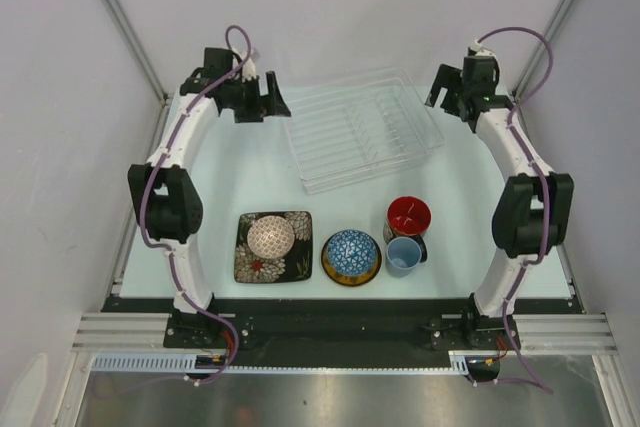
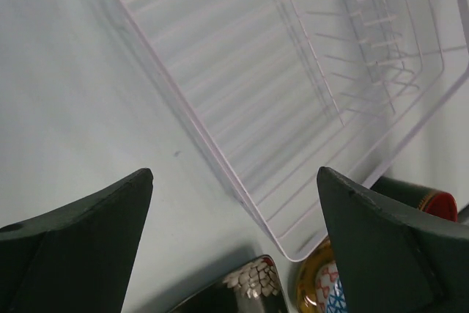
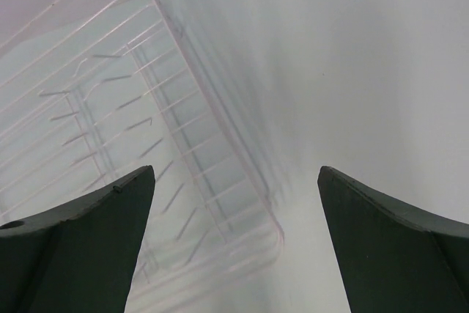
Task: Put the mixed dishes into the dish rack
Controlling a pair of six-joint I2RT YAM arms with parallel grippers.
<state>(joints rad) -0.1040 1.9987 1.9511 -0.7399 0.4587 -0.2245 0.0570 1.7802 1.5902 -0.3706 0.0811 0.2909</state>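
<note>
The clear dish rack [image 1: 345, 132] lies empty at the back centre of the table. A small pinkish-white bowl [image 1: 271, 236] sits on the black square floral plate [image 1: 255, 265] at the front left. The blue mosaic bowl [image 1: 351, 250] sits on the round yellow dark-rimmed plate [image 1: 350, 280]. The red-inside cup [image 1: 409, 215] and light blue cup [image 1: 404, 255] stand at the front right. My left gripper [image 1: 276, 101] is open and empty, left of the rack. My right gripper [image 1: 441, 90] is open and empty, right of it.
The left wrist view shows the rack [image 2: 293, 71], the black plate's corner [image 2: 253, 287], the yellow plate [image 2: 311, 291] and the red cup [image 2: 432, 199]. The right wrist view shows the rack's corner [image 3: 110, 108] over pale table. Enclosure walls stand close on both sides.
</note>
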